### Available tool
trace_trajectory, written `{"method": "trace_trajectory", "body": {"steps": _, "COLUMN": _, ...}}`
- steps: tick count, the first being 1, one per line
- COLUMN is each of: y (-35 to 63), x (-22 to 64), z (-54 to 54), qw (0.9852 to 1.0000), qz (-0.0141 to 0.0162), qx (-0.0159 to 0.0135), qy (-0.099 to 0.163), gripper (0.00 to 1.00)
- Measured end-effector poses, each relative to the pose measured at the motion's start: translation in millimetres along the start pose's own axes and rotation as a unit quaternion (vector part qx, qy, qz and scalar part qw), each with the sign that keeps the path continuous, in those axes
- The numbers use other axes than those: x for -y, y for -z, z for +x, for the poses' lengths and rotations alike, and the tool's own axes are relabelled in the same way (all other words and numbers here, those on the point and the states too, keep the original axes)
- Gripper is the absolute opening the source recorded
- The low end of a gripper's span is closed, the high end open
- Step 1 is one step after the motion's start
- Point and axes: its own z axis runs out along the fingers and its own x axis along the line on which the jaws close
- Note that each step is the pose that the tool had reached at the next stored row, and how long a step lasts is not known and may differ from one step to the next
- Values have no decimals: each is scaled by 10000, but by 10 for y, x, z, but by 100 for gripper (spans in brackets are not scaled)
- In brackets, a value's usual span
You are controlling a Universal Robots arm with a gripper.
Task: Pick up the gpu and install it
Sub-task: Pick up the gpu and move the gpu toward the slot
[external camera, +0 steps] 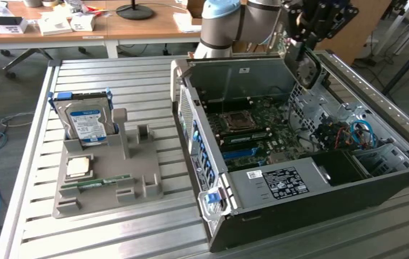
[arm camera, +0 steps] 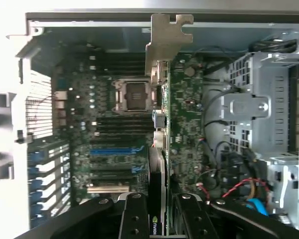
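Observation:
The gpu (external camera: 308,66) hangs on edge from my gripper (external camera: 303,44) over the far side of the open computer case (external camera: 298,178), above its motherboard (external camera: 251,135). In the wrist view the gpu (arm camera: 159,144) shows edge-on, its pale metal bracket (arm camera: 167,42) pointing away from me, and it hovers over the motherboard (arm camera: 109,129) with its expansion slots (arm camera: 112,152). My gripper (arm camera: 159,211) is shut on the gpu, with a black finger (arm camera: 133,219) on either side of the card's near end.
A grey fixture (external camera: 107,178) on the slatted metal table (external camera: 82,232) at the exterior view's left holds an upright hard drive (external camera: 86,121), a CPU (external camera: 80,166) and a RAM stick (external camera: 96,183). A drive cage (arm camera: 269,114) and cables (arm camera: 239,186) crowd the case's right side.

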Motion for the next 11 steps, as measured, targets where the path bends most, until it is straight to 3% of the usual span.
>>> {"method": "trace_trajectory", "body": {"steps": 8, "y": -9, "x": -14, "z": -360, "qw": 10000, "qz": -10, "qx": 0, "qy": 1, "gripper": 27}}
{"method": "trace_trajectory", "body": {"steps": 11, "y": -11, "x": -18, "z": -443, "qw": 10000, "qz": -16, "qx": -1, "qy": 5, "gripper": 27}}
